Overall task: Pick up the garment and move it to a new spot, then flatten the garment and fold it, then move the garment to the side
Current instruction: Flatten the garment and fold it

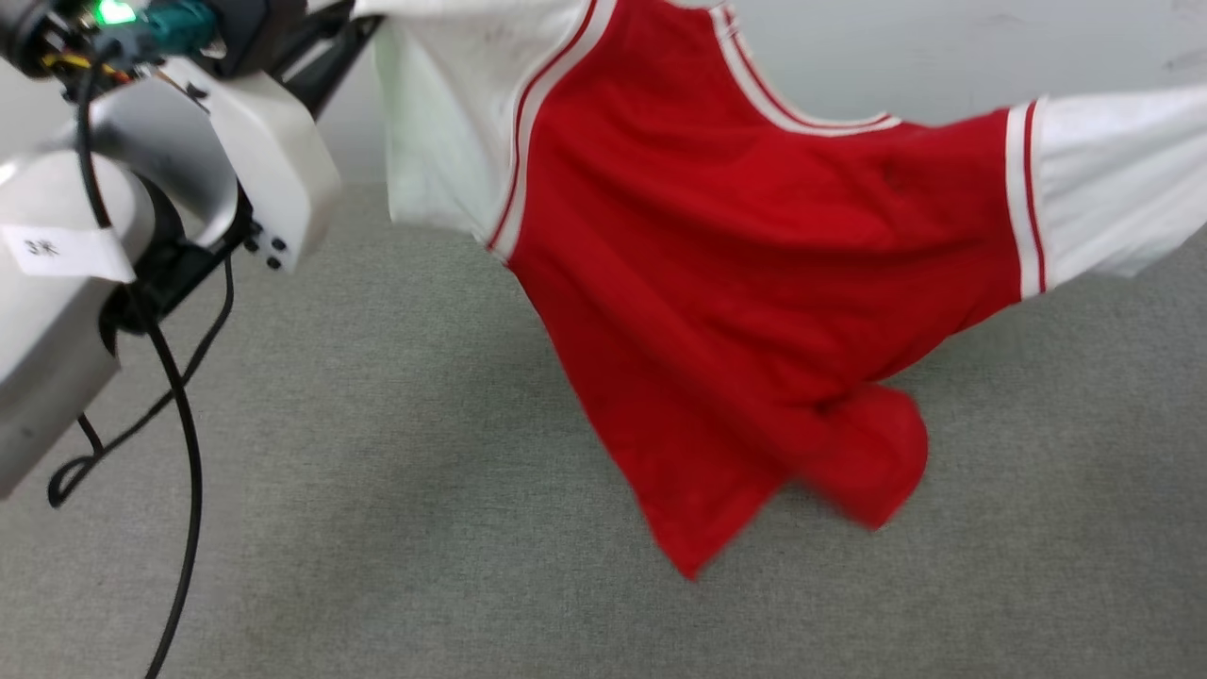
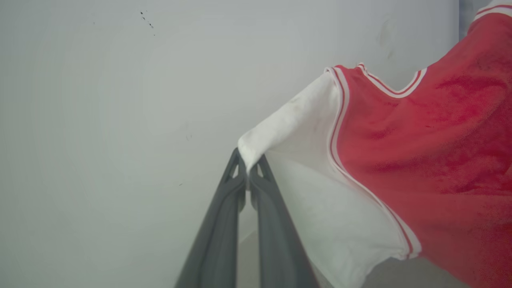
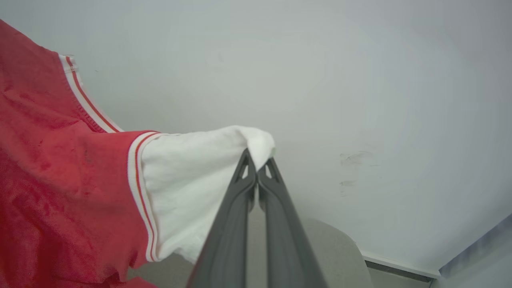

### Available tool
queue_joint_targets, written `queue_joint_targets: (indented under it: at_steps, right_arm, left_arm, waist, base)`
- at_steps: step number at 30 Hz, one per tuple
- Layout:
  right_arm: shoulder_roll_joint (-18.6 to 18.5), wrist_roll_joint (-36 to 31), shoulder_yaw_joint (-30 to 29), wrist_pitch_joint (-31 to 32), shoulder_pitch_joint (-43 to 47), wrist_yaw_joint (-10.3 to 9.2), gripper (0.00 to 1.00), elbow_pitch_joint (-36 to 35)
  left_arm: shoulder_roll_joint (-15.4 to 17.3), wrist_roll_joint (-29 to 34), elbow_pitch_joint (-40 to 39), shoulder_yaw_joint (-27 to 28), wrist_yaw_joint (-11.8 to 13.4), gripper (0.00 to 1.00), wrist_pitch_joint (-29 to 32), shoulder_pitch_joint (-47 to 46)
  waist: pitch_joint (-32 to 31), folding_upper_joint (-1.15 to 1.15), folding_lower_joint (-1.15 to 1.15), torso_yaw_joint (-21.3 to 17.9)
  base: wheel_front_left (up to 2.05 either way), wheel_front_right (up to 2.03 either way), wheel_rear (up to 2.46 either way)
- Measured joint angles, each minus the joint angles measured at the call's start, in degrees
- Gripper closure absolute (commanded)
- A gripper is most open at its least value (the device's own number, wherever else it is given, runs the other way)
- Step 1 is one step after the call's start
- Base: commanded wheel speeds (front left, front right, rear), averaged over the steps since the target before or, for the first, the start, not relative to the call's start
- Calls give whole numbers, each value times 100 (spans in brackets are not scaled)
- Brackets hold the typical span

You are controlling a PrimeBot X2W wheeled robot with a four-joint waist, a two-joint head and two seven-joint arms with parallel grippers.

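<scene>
Red fabric, count one: a single garment hangs spread in the air above the grey counter, stretched between the two arms. We count two white sleeves, one sleeve toward the robot's left and a second sleeve toward its right, each joined to the red body by red-and-white striped trim. The same trim runs round the neckline.

Grippers, count two. In the left wrist view, the left gripper has its fingers pressed together on a bunched tip of white sleeve. In the right wrist view, the right gripper likewise has its fingers pinched tight on the other sleeve's tip. Each holds the garment by a sleeve end.

The red body sags to a point low over the counter, with one flap folded beside it. We cannot tell whether that lowest corner touches the surface.

Other items are one pale forearm at the upper left of the head view, two black cables looping down from it, and one green light at its top. A plain pale wall stands behind the garment.

Writing: one white label on the arm housing carries small dark marks that read "3米".
</scene>
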Motion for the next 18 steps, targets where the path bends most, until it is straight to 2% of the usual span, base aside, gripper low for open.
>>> queue_joint_targets:
  at_steps: [7, 13, 18]
  right_arm:
    - [-145, 137, 151, 64, -786, 0, 100, 143]
    - [-209, 226, 414, 250, -1825, 0, 100, 436]
    - [-172, 189, 633, 335, -2997, 0, 100, 781]
  left_arm:
    - [-3, 52, -135, 192, 44, 100, -16, -424]
    - [-223, 99, 89, 430, 25, 100, -114, -971]
    - [-428, 200, 637, 634, -151, 100, -232, -1693]
  waist:
    - [131, 0, 0, 94]
    - [516, 0, 0, 165]
    - [987, 0, 0, 207]
  base:
    - [0, 0, 0]
    - [0, 0, 0]
    - [0, 0, 0]
